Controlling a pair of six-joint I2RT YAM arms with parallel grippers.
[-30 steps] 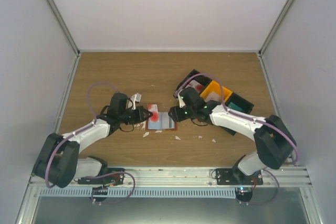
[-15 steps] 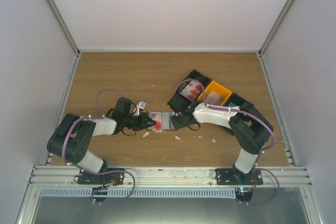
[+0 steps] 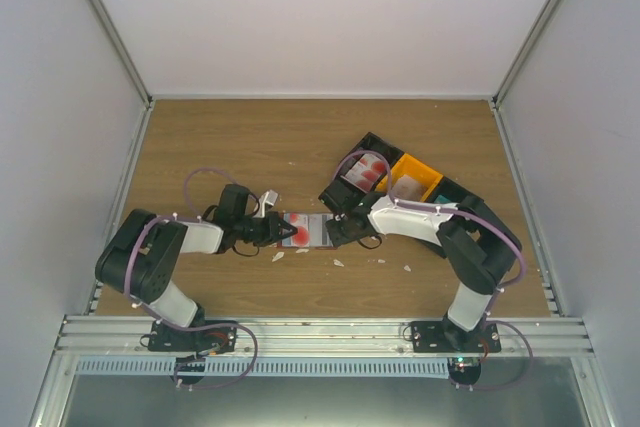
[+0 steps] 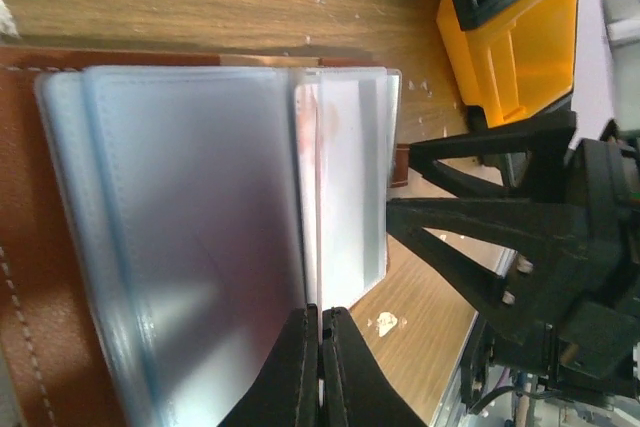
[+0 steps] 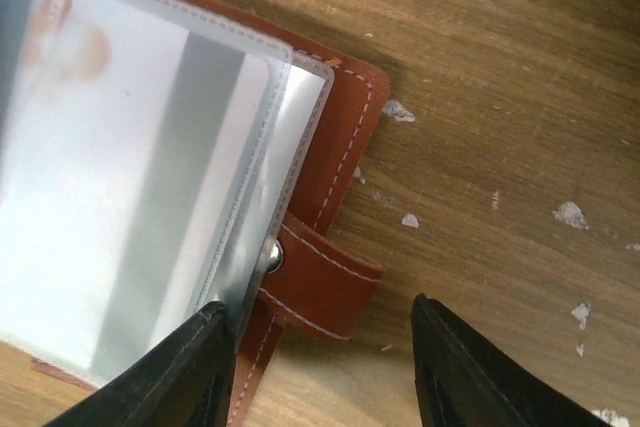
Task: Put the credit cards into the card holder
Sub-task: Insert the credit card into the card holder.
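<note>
**At mid-table: card pinched at the holder's pockets, feed it in flat**

Top view: the reddish-brown leather folding card holder [image 3: 318, 230] lies open on the wooden table [image 3: 220, 137], between the two arms. The left gripper [image 3: 272, 230] is at its left edge and the right gripper [image 3: 338, 231] at its right edge. A red-and-white plastic credit card [image 3: 297, 234] shows over the holder's left half. The black and orange plastic bins [image 3: 400, 179] sit behind the right arm with more cards inside. Small white scraps [image 3: 339, 263] lie near the holder.

Left wrist view: the left gripper's jaws are clenched on the thin edge of the card. The card's pale face runs away from the fingers alongside the pale blue-grey clear pockets [image 4: 190, 247]. How deep it sits in a pocket cannot be told.

Right wrist view: the right gripper's jaws are released and partly open. The leather snap tab [image 5: 320, 287] lies between them, and the left finger [image 5: 195, 372] is at the pocket edge. Whether it presses down cannot be told.

Judgement: the step in hand is insertion. To do it well:
- Keep the card level with the pocket mouth.
- Push along the pocket's length, not across it.
- Let the right gripper pin the leather so the holder does not skid.
- Loosen the grip only once the card is mostly seated.

A tilted card would likely catch on a pocket seam.
</note>
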